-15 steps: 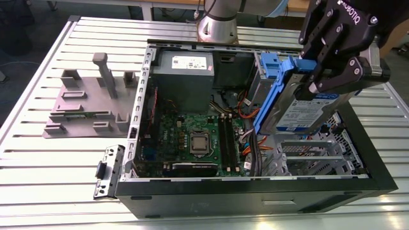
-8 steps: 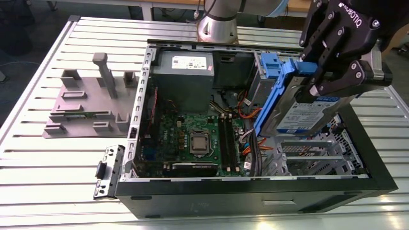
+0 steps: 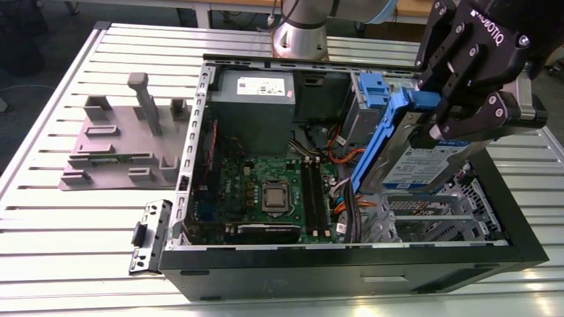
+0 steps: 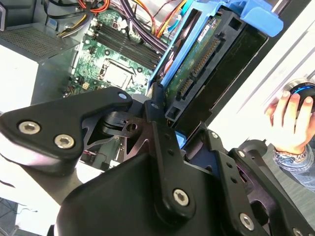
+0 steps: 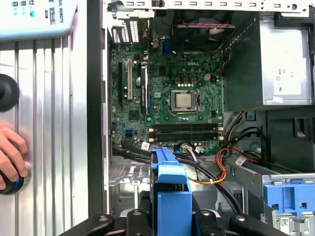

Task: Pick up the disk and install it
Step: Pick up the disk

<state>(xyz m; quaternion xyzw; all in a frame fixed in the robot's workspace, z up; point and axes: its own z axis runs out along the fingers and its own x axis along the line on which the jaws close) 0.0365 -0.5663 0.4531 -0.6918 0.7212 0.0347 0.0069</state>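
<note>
We see the black two-fingered gripper [image 3: 440, 125] clamped on the flat silver metal disk with its white-and-blue label and blue plastic bracket [image 3: 414, 158], fingers pressed against its two sides. The disk hangs tilted, on edge, over the open black computer case [image 3: 352, 264], at the exterior view's right end of it, above the perforated metal drive cage [image 3: 432, 218]. We cannot tell whether its lower edge touches the cage.

In the second wrist view we catch the disk's underside [image 4: 206, 64], green board and connector showing, with the blue bracket running along its edge and the black fingers [image 4: 160, 128] gripping it. Beyond it lies the green motherboard [image 4: 113, 59].

In the exterior view the grey metal power supply box with a white sticker [image 3: 255, 99] sits at the far end of the case. Well apart, on the slatted white table [image 3: 70, 231], stands the grey plastic stand with upright posts [image 3: 119, 142].

A person's hand [image 5: 11, 157] rests on a dark knob at the table's edge.
</note>
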